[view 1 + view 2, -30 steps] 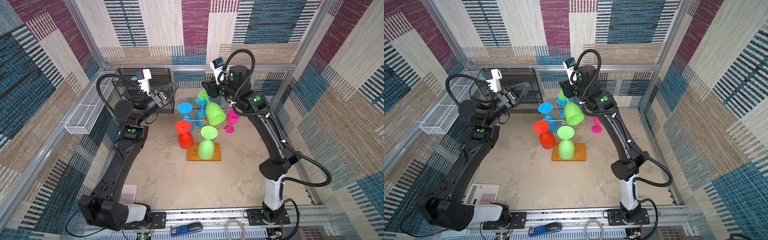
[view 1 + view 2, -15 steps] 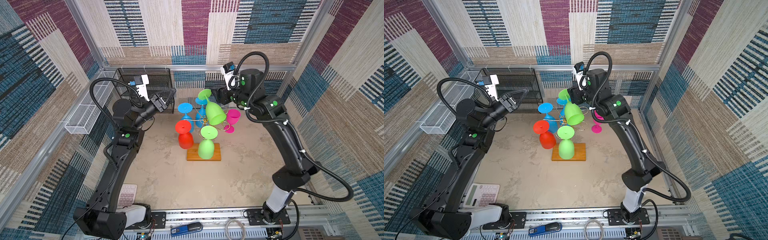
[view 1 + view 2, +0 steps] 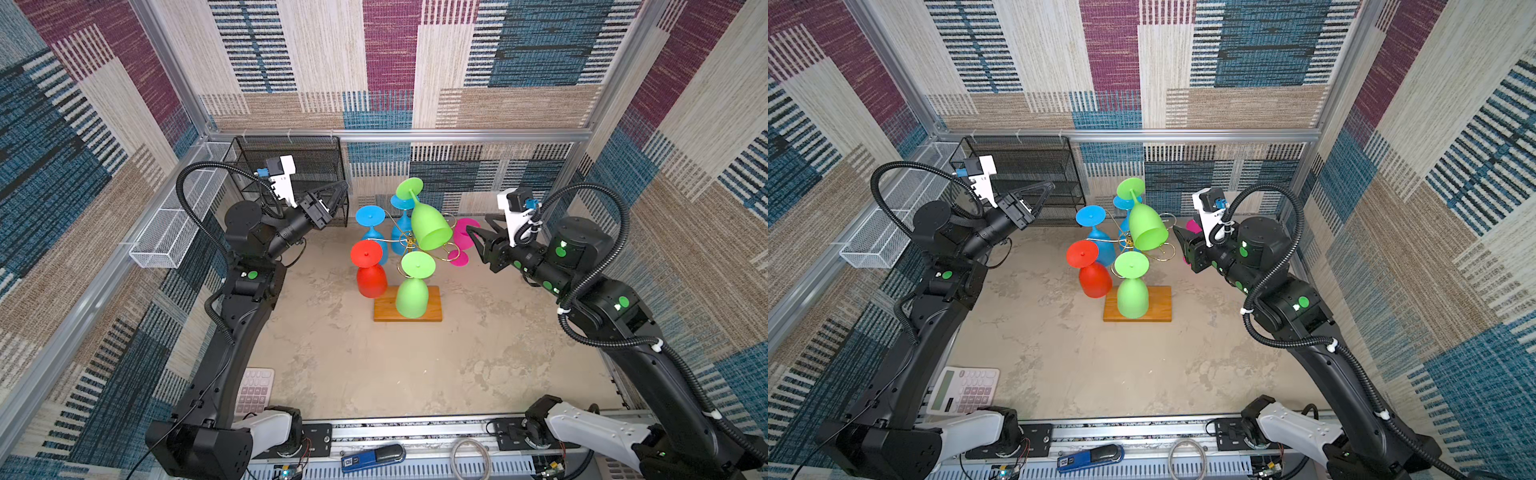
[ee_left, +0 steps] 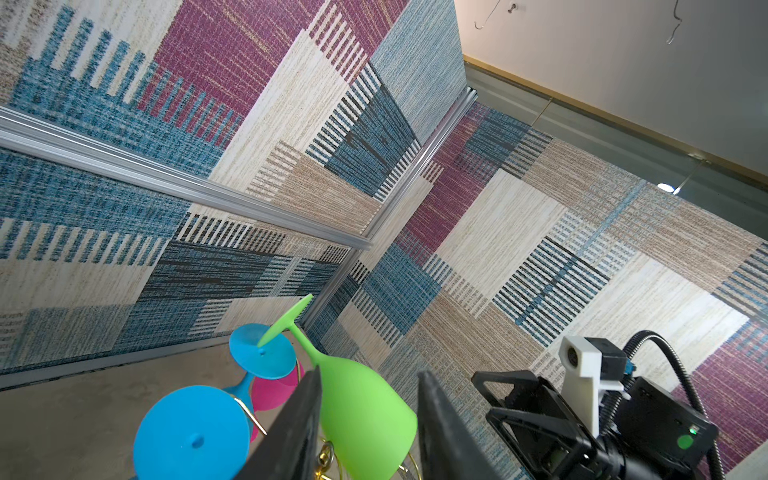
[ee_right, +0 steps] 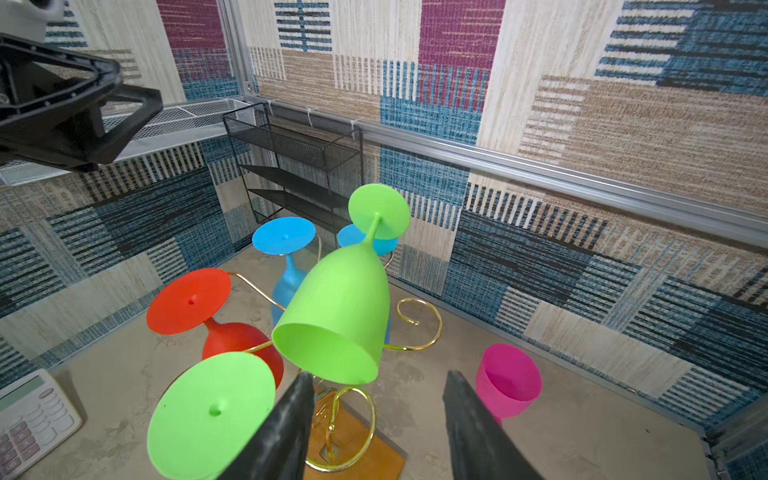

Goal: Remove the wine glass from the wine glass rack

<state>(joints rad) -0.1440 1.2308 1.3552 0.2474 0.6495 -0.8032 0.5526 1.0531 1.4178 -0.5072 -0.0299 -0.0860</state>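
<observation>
Right claw (image 5: 379, 376): fingers parted, nothing between them. It sits level with the rack's upper arms, its tips well higher than the pink glass (image 5: 509, 380).
Left claw (image 4: 369, 373): fingers apart, empty. It is raised before the black mesh shelf (image 3: 307, 153), well apart from the rack.
Wine glass rack (image 3: 434, 307): one, gold wire on a wooden base, toward the back wall. Bare table (image 3: 374, 374) lies open from the rack to the arm bases.
Glasses, six in all:
- Blue glasses (image 3: 370, 216), two, hang foot-up.
- Red glass (image 3: 372, 280), one, hangs foot-up.
- Lower green glass (image 3: 411, 297), one, hangs foot-up.
- Tilted green glass (image 3: 430, 226), one, over the rack's middle, foot high, mouth toward the right claw. What bears it is hidden.
- Pink glass, one, upright on the table between the rack and the right wall.

Bare scroll arms: two, seen in the right wrist view.
White mesh basket (image 3: 166, 241): one, along the left wall.
Calculator (image 3: 963, 390): one, by the left arm's base. It shows whole in a top view and is half covered by that arm in a top view (image 3: 253, 390).
Left wrist view takes in bowls, feet and the right claw; the base shows only elsewhere.
</observation>
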